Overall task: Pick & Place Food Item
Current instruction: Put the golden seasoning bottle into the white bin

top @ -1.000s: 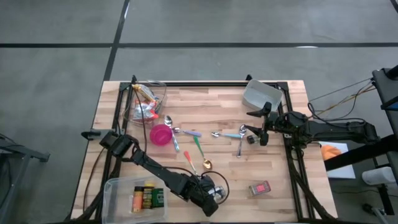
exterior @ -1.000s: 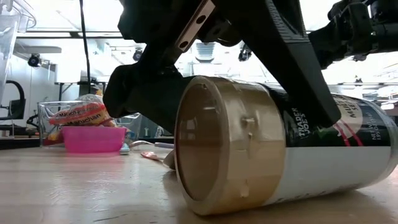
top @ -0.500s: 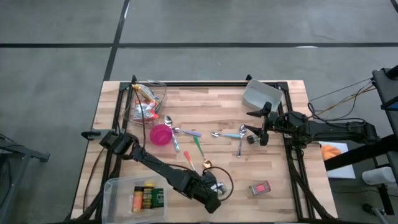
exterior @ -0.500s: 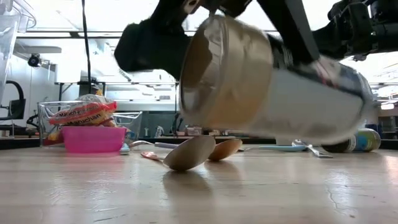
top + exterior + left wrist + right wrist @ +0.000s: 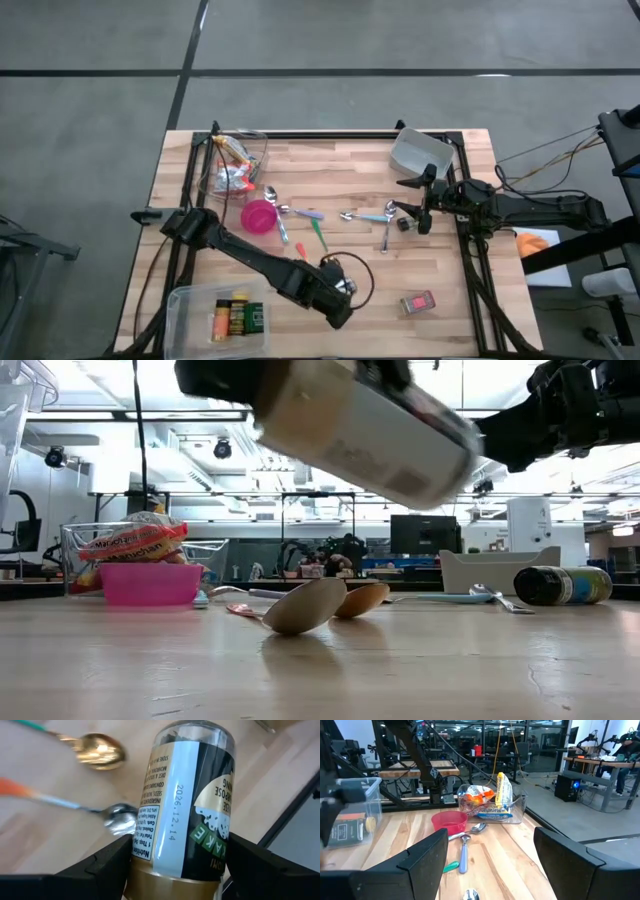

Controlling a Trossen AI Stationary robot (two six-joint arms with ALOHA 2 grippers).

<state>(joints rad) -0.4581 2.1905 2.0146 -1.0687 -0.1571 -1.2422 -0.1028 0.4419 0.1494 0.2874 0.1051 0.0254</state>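
The left gripper [image 5: 175, 870] was clamped on the seasoning jar [image 5: 185, 800], which had been raised from lying on the table [image 5: 440, 250] a second earlier and was now carried clear above the spoons [image 5: 305, 605]. The right gripper [image 5: 415, 210] was kept spread near the table's right edge. Bare wood was left beside the red packet [image 5: 418, 302].

Low view: seasoning jar [image 5: 365, 430] motion-blurred, label unreadable, its top cut by the frame edge. Left wrist view: jar's gold cap end cropped; spoons [image 5: 97, 751] behind it blurred. High view: clear bin [image 5: 215, 315] contents too small to identify.
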